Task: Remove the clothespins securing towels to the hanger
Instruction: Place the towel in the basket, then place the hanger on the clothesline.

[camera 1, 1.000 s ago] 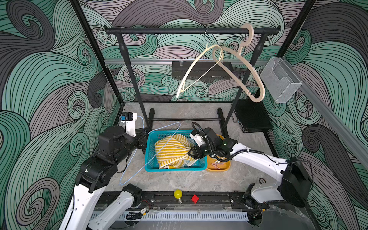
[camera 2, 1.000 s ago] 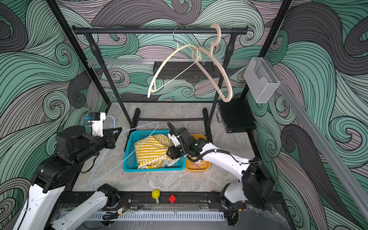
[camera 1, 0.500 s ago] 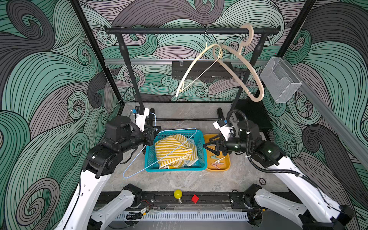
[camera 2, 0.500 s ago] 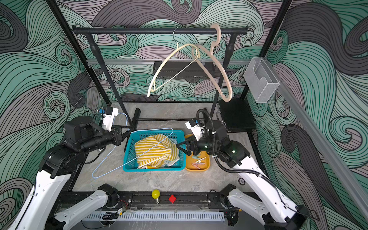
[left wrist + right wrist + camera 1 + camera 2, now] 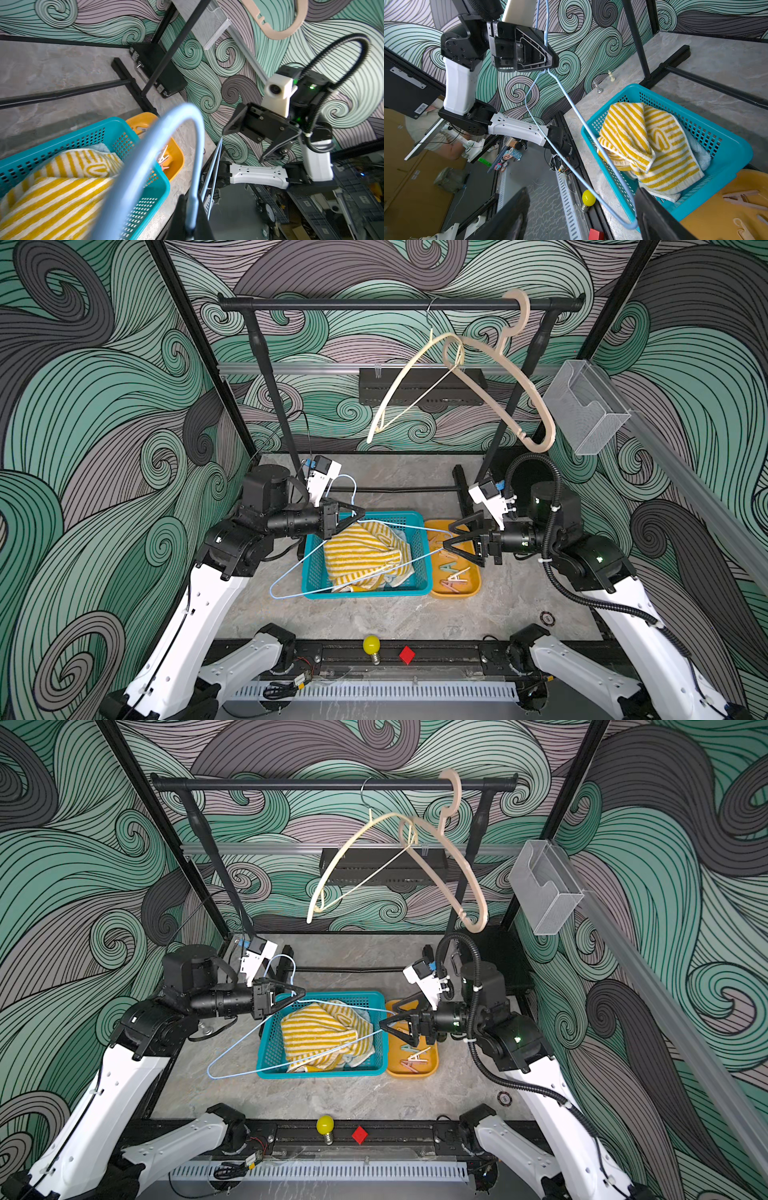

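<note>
The left end effector (image 5: 360, 514) clamps a thin pale-blue wire hanger (image 5: 271, 592) slanting from centre to lower left, and the right end effector's (image 5: 447, 537) jaws are spread around its tip.

Walls (image 5: 104, 406): three sides, printed with green, grey and mauve swirls. Black corner posts (image 5: 195, 348) at 11 and 1 o'clock. Counter (image 5: 374, 614): grey marbled surface, evenly lit. Black rack (image 5: 332, 304) stands at 12 o'clock, feet on the counter. Aluminium rail (image 5: 291, 368) runs along the back wall behind it, beside a black vented panel (image 5: 419, 385). Silver-grey mesh basket (image 5: 582, 406) fixed to the wall at 2 o'clock.
</note>
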`<state>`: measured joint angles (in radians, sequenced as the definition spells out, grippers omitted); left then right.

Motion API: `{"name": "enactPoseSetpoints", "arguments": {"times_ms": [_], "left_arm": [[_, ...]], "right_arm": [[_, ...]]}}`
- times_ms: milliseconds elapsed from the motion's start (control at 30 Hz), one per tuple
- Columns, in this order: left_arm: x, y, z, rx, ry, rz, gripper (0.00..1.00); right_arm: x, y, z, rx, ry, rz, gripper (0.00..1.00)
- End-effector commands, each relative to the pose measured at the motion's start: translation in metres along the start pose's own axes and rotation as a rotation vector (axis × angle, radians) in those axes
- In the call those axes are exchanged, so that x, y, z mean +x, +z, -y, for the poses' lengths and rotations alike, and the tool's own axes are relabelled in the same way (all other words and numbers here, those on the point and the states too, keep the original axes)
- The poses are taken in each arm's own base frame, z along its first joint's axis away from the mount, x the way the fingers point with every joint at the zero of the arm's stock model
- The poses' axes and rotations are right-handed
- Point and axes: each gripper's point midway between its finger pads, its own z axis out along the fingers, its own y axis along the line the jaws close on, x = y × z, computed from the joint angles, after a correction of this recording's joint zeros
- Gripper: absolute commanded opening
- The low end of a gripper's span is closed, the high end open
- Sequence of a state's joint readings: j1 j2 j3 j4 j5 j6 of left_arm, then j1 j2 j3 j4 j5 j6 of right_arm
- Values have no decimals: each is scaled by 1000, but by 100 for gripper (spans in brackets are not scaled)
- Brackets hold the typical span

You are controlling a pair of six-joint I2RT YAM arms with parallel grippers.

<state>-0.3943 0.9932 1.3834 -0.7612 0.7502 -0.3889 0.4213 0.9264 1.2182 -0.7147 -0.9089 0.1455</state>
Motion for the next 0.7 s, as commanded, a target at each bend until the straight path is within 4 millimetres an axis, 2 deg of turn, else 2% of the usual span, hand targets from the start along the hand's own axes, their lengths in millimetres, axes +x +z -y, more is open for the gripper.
{"name": "enactPoseSetpoints", "arguments": {"times_ms": [0, 133, 267, 467, 533, 667], "left_arm": [[-9, -9, 32, 123, 56, 15, 0], [-9, -9, 34, 129, 59, 15, 0], [-12, -8, 32, 121, 48, 24, 0], [-17, -7, 32, 121, 45, 40, 0], [-17, -6, 30, 114, 43, 40, 0], [-19, -4, 27, 103, 33, 41, 0]], "right_arm": [[-7, -2, -11, -67, -38, 3, 79], [-14, 2, -11, -100, -34, 9, 79], [-21, 5, -18, -174, -17, 23, 72], [-30, 11, -17, -222, 29, 37, 46], [-32, 13, -18, -235, 35, 38, 43], [-31, 17, -19, -246, 37, 27, 44]]}}
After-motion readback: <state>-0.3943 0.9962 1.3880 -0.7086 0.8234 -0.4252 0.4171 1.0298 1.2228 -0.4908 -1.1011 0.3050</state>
